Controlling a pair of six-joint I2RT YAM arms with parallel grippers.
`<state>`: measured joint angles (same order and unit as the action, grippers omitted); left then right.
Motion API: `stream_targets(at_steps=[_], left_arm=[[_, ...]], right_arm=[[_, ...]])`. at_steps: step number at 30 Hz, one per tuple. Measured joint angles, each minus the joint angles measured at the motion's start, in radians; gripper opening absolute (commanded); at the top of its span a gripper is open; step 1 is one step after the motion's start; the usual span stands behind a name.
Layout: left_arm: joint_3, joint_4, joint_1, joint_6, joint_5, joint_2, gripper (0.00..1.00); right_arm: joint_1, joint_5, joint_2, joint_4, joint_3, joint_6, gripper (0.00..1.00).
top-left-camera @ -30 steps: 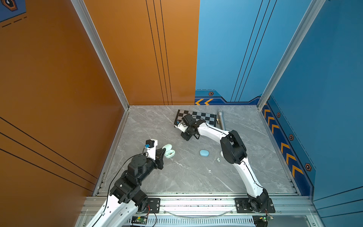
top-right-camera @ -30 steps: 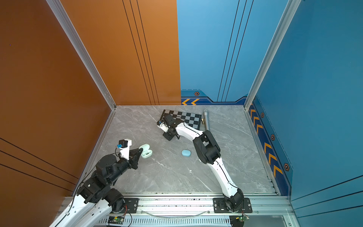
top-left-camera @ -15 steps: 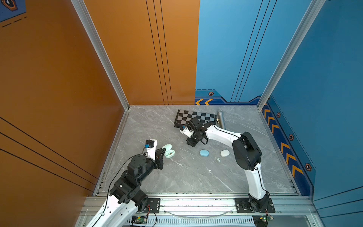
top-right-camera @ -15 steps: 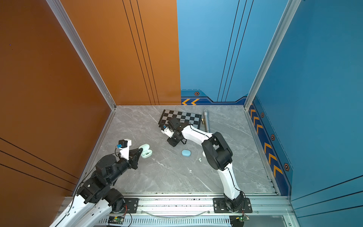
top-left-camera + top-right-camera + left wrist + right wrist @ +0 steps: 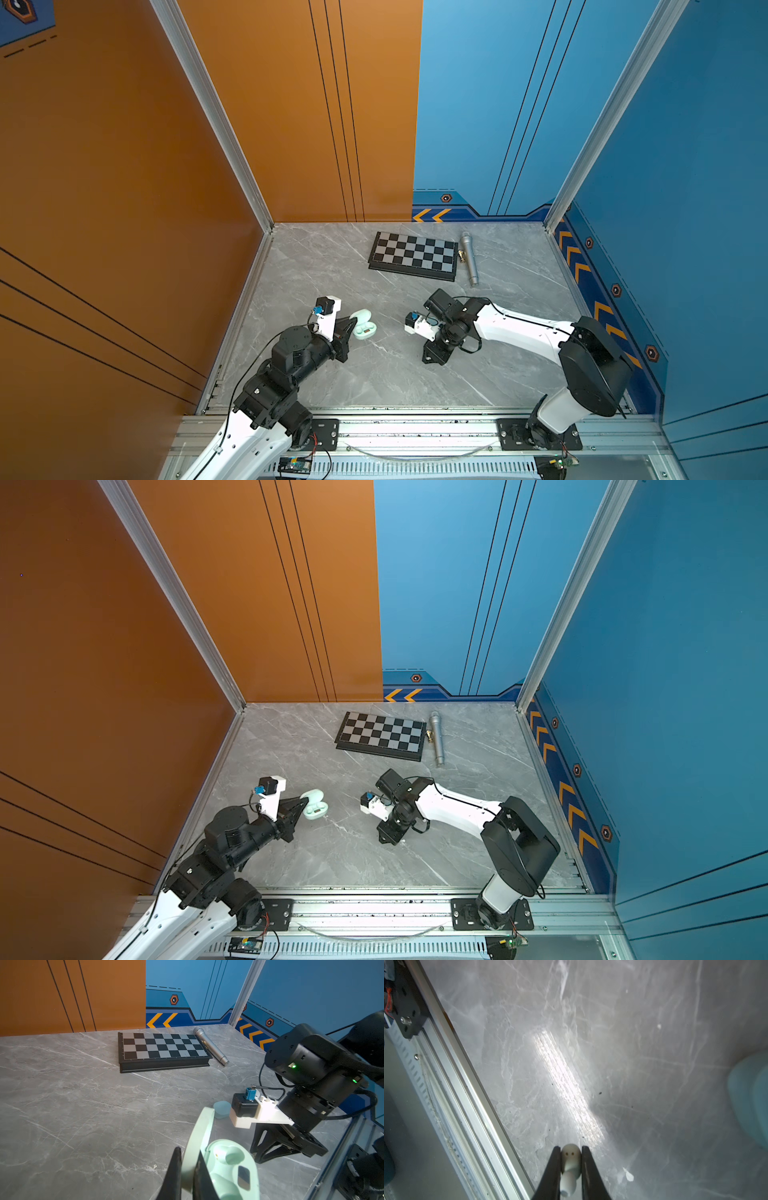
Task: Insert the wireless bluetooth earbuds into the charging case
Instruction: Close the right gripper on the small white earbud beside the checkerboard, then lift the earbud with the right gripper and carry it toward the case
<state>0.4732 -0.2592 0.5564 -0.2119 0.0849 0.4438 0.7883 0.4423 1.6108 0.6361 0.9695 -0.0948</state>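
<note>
Left: my left gripper (image 5: 188, 1154) pinches the raised lid of the open mint case (image 5: 228, 1167), held well above the desk (image 5: 83, 1105) | Middle: closed blue case (image 5: 222, 1109) nearby | Right: my right gripper (image 5: 571, 1150) clamps one pale earbud (image 5: 570, 1159) by its body, above the desk | Handling, I judge: light, hard, slick; hold the rounded body | Count: one earbud, two cases.

Blue case (image 5: 750, 1099) blurred, cut by edge; earbud (image 5: 569, 1167) sides hidden by fingers (image 5: 552, 1172).

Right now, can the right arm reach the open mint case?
Probably yes: only bare table separates the right gripper, holding an earbud, from the mint case, held open by the left gripper.
</note>
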Motion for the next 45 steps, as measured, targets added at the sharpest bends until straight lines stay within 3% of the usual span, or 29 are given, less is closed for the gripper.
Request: stream_targets(at_steps=[6,13,22,29,37,45], left_arm=[[0.018,0.0,0.039,0.039,0.05,0.066,0.0],[0.038,0.007,0.091,0.059,0.048,0.087,0.0],[0.04,0.007,0.132,0.074,0.023,0.088,0.0],[0.04,0.007,0.15,0.078,0.016,0.095,0.0],[0.04,0.007,0.165,0.085,0.002,0.085,0.0],[0.04,0.008,0.171,0.092,-0.007,0.085,0.0]], right_arm=[[-0.042,0.005,0.001,-0.005,-0.031,0.042,0.21],[-0.076,-0.002,0.012,-0.019,-0.031,0.08,0.38],[-0.108,-0.05,-0.003,-0.01,-0.03,0.091,0.4],[-0.039,-0.085,-0.073,0.069,0.018,0.021,0.42],[0.039,-0.172,0.029,0.155,0.084,-0.167,0.41],[0.056,-0.239,0.138,0.168,0.144,-0.254,0.41]])
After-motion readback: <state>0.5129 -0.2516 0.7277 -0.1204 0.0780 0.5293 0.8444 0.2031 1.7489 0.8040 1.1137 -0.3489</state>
